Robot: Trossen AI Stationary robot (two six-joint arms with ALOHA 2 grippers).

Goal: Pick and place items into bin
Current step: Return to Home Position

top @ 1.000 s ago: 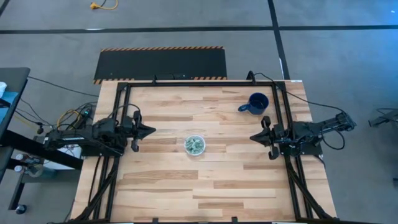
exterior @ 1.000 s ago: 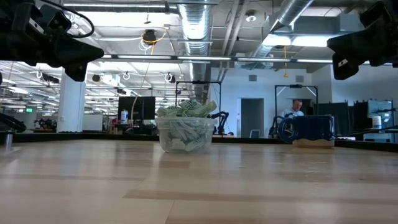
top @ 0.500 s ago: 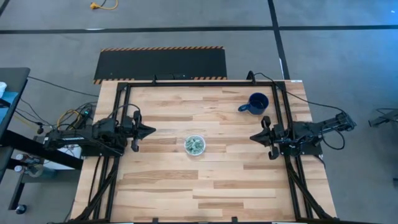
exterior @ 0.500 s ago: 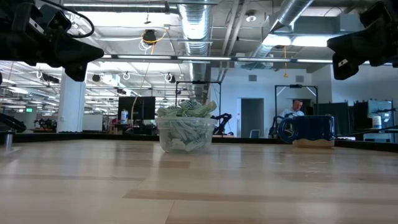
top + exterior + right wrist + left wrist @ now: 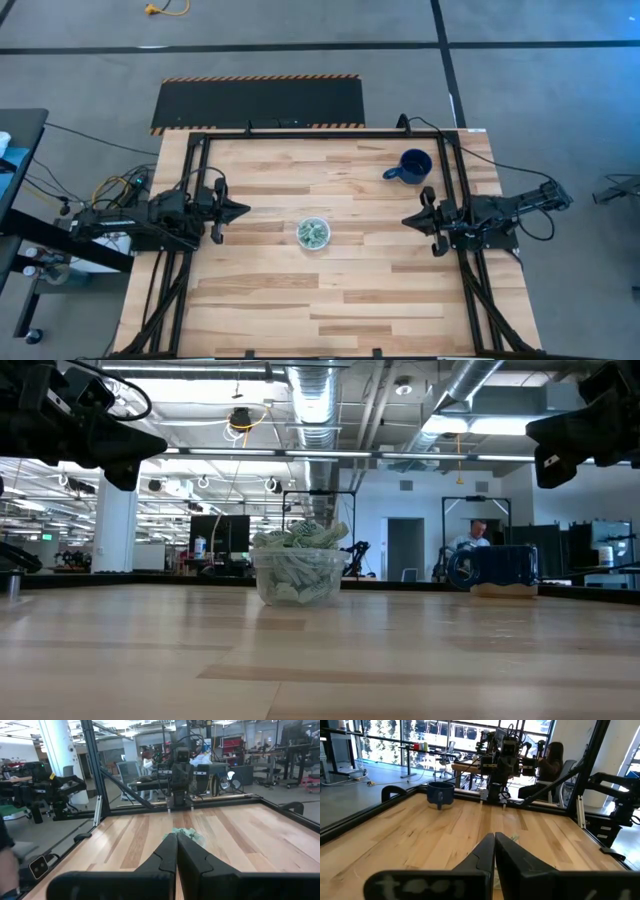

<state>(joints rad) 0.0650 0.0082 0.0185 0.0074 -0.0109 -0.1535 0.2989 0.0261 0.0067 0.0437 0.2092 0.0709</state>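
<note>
A small clear plastic cup (image 5: 313, 234) stands on its base at the table's middle, heaped with pale green-and-white crinkled pieces (image 5: 299, 538); the low view shows the cup (image 5: 297, 577) upright. I see no loose pieces on the wood. My left gripper (image 5: 243, 210) hovers shut at the table's left side, pointing toward the cup. My right gripper (image 5: 406, 220) hovers shut at the right side, also pointing at it. In the left wrist view the shut gripper (image 5: 494, 836) hides most of the cup; in the right wrist view the green pieces (image 5: 190, 834) show just past the shut gripper (image 5: 176, 835).
A dark blue mug (image 5: 411, 167) with a handle stands near the table's far right corner, also in the left wrist view (image 5: 440, 793). A black frame (image 5: 320, 133) rims the table's far edge and sides. People sit beyond the table.
</note>
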